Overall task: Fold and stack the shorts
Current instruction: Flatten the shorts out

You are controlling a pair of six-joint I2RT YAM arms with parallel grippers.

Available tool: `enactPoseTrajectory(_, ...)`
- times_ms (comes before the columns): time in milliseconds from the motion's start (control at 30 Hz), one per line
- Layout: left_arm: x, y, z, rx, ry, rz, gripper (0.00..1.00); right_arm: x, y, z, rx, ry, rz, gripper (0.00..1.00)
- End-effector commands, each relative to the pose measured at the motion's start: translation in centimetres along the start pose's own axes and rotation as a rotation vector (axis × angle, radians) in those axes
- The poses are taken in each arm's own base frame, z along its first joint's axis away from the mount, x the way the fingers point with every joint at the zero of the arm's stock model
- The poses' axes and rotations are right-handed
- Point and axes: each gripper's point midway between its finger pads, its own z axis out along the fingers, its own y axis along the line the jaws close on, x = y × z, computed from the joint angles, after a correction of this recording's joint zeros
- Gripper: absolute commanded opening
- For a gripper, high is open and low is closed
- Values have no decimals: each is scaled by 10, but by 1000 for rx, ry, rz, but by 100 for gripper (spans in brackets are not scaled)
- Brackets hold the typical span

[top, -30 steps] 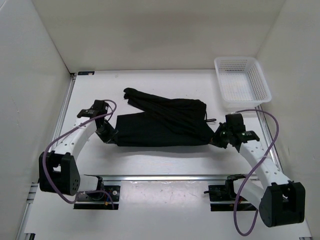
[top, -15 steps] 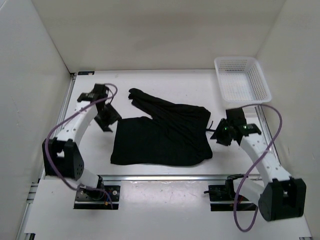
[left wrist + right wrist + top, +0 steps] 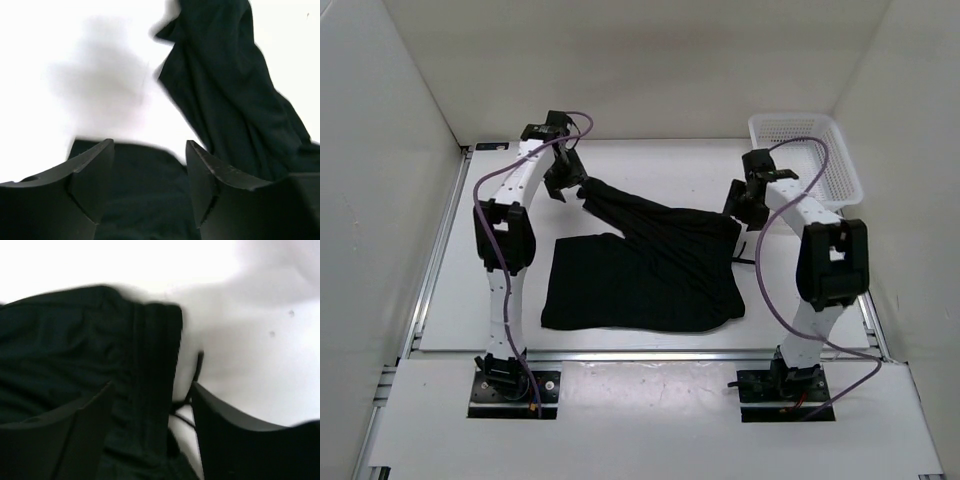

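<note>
While the shorts (image 3: 640,285) lie loosely spread mid-counter (image 3: 650,160), only partly folded, both arms hover over their far edge. Their long axis runs left to right, with the waistband (image 3: 155,365) and drawstring (image 3: 199,362) to the right and the hems to the left; one leg (image 3: 620,210) trails diagonally toward the far left. The left fingers (image 3: 92,175) stand apart and empty just beyond that leg's tip. The right fingers (image 3: 220,420) are likewise apart and empty above the waistband's far corner. Each arm is nearest its own end, so a two-armed fold looks likely next. A white mesh basket (image 3: 840,170) sits far right.
</note>
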Motion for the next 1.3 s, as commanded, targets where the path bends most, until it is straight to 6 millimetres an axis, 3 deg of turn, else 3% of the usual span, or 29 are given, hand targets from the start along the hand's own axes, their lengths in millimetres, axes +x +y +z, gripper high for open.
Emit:
enactPoseTrajectory(0,-21,-13,-11,-3,-76,106,71,-19,13,9,-12,5,-115,70)
enactPoseTrajectory(133,-39,-25,13,-31,-138,174,75,-36,20,28,0,2,-146,72)
enactPoseTrajectory(267,-49,-37,36,8,-160,186,81,-42,27,51,-11,26,-156,72)
enactPoseTrajectory(400,-60,-54,50,72,-195,185,85,-39,38,58,-45,46,-164,48)
enactPoseTrajectory(433,-62,-56,53,76,-202,184,85,-39,38,58,-46,46,-164,29)
enactPoseTrajectory(500,-61,-70,58,144,-192,179,85,-38,40,58,-57,50,-163,7)
enactPoseTrajectory(533,-61,-75,57,169,-191,181,83,-38,40,58,-57,50,-163,2)
enactPoseTrajectory(667,-62,-87,59,229,-188,165,64,-45,43,46,-68,24,-163,0)
enactPoseTrajectory(700,-62,-91,56,247,-187,158,41,-44,47,43,-76,15,-171,0)
enactPoseTrajectory(767,-61,-92,55,255,-181,150,16,-43,47,40,-77,13,-160,0)
enactPoseTrajectory(800,-61,-93,55,256,-180,141,10,-45,48,35,-84,-3,-160,0)
enactPoseTrajectory(1033,-81,-71,2,178,-294,100,10,-56,48,7,-90,-72,-138,0)
enactPoseTrajectory(1100,-83,-58,-24,161,-321,85,10,-61,50,-4,-102,-100,-136,0)
enactPoseTrajectory(1133,-89,-51,-50,161,-363,83,10,-58,53,-6,-107,-100,-144,0)
enactPoseTrajectory(1233,-78,-34,-66,137,-353,73,10,-55,55,-20,-119,-116,-152,0)
enactPoseTrajectory(1267,-72,-27,-83,131,-361,71,10,-58,57,-29,-129,-137,-151,0)
